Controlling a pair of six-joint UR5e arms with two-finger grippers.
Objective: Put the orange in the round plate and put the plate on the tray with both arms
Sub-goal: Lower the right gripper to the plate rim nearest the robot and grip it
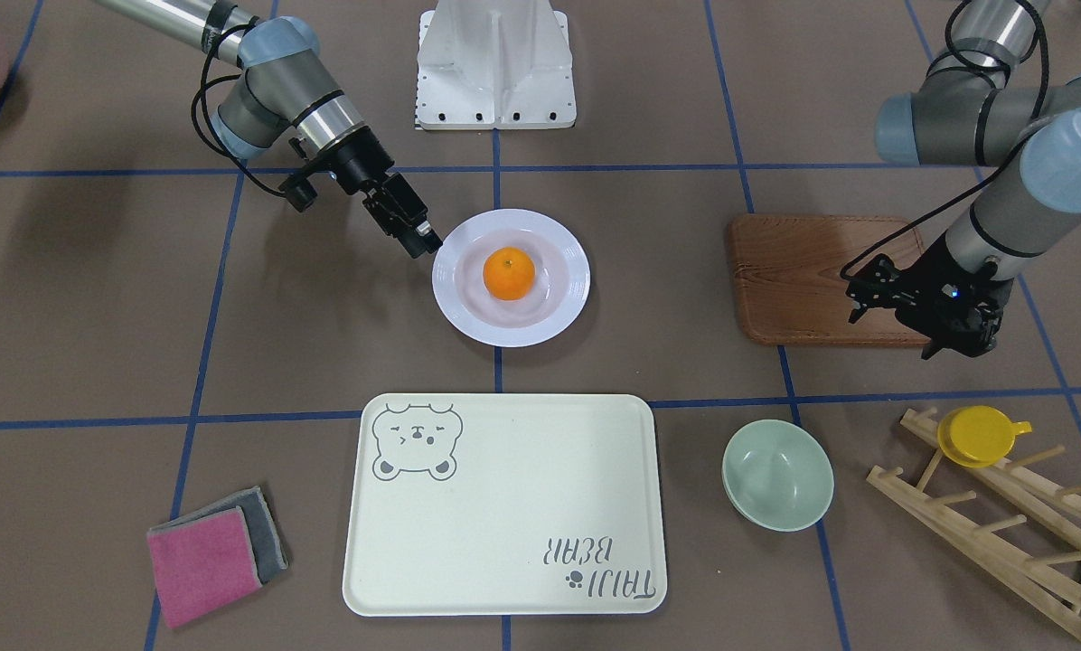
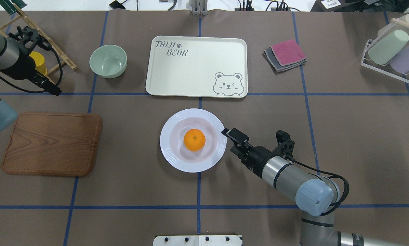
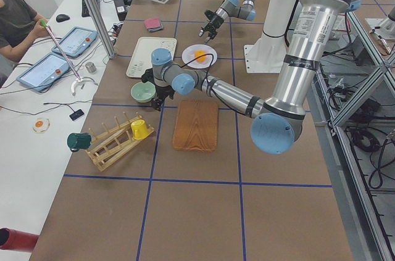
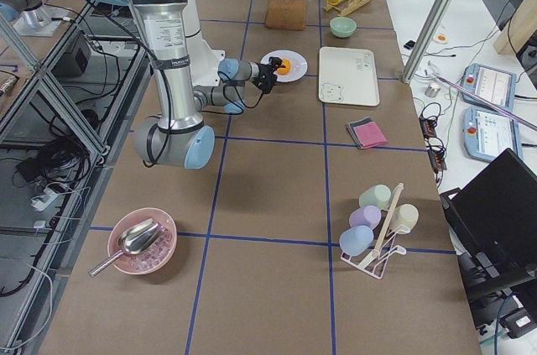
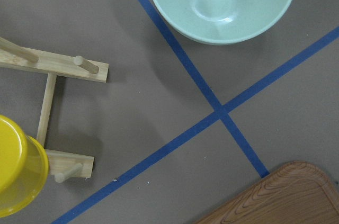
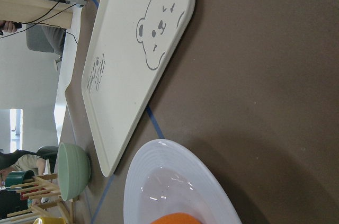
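Note:
The orange [image 2: 194, 139] lies in the middle of the round plate [image 2: 172, 155], which stands on the table just short of the tray [image 2: 190, 75]. The tray holds nothing. My right gripper [image 2: 229, 133] comes in low and tilted, its tip at the plate's right rim, and its jaws look open. In the right wrist view the plate rim [image 6: 159, 166] fills the bottom and the tray [image 6: 127, 107] lies beyond it. My left gripper [image 2: 55, 91] hangs far off at the left, between the wooden board and the rack, and it is open.
A brown wooden board [image 2: 52, 143] lies at the left, with a pale green bowl [image 2: 108, 61] beyond it. Further left is a wooden rack [image 2: 50, 51] with a yellow cup [image 2: 39, 61]. Folded cloths [image 2: 286, 54] and a cup holder [image 2: 392, 51] sit at the far right.

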